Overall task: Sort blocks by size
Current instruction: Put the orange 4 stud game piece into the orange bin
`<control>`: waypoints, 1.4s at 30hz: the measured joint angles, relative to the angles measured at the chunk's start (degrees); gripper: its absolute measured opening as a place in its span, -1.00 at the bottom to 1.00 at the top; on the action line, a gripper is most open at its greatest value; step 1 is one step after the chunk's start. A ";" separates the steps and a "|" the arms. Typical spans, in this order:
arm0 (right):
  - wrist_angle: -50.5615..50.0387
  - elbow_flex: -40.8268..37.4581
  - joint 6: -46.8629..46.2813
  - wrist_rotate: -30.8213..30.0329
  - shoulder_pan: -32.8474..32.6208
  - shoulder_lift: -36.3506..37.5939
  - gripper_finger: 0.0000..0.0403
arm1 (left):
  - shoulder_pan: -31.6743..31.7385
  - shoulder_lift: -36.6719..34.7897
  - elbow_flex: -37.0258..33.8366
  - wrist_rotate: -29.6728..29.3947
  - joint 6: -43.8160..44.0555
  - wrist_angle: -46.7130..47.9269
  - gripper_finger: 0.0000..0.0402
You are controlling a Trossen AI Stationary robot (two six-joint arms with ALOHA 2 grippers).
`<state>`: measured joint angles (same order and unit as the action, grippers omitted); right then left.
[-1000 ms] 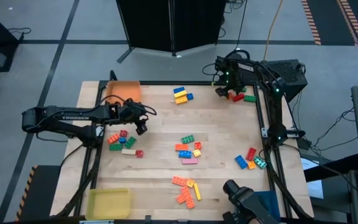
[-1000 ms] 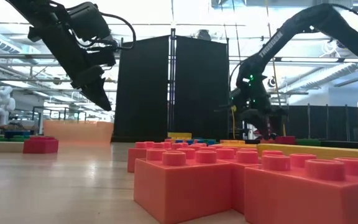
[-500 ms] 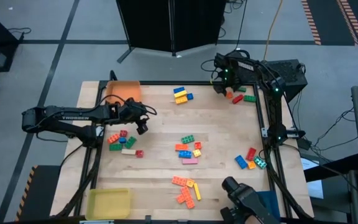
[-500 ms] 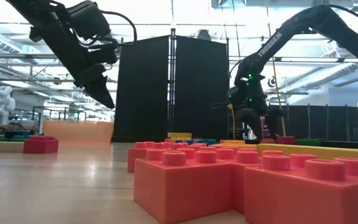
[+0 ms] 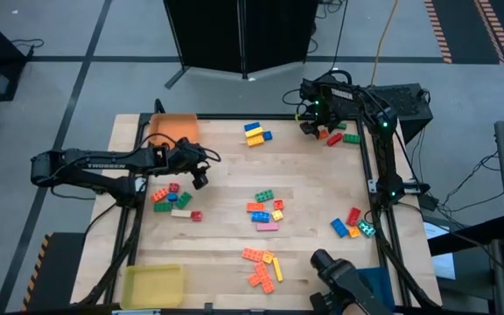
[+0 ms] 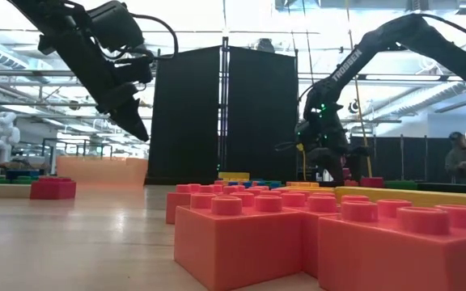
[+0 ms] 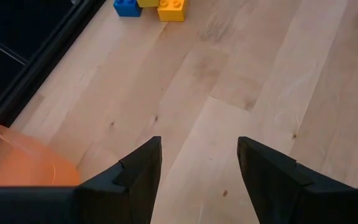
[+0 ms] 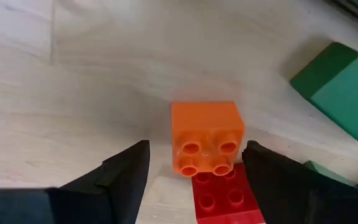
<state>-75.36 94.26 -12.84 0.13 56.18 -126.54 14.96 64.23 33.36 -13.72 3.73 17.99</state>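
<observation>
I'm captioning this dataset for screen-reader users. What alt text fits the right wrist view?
The right gripper has its jaws open on either side of a small orange four-stud block on the pale wooden table. A red block touches the orange one, and a green block lies apart from both.

Tabletop [image 5: 226, 166]: square tray [image 5: 174, 128] at far left corner, another tray [image 5: 153, 284] at near left corner. Blocks [image 5: 266, 209] clustered mid-table. Left claw [image 5: 199, 181] inward of the left edge; right claw [image 5: 309, 125] over far right corner.
</observation>
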 joint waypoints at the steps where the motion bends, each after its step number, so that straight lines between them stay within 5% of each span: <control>1: -0.02 0.00 0.00 0.08 0.00 0.02 0.21 | 0.00 0.00 0.00 -0.01 -0.01 0.09 0.06; 13: 1.31 0.00 -0.11 0.23 0.00 0.11 -0.32 | 0.00 0.00 0.00 -0.04 0.27 0.05 0.06; 28: 0.34 -0.02 2.50 -0.15 -0.41 0.59 -0.32 | 0.00 0.00 0.00 -0.04 0.46 0.05 0.06; 42: 1.73 -0.02 3.80 -0.14 -3.86 9.35 -0.33 | 0.00 0.00 0.00 -0.04 0.68 0.90 0.06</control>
<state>-73.62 94.24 -9.04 -0.01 52.32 -117.19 14.96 64.23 33.36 -13.76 4.40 18.90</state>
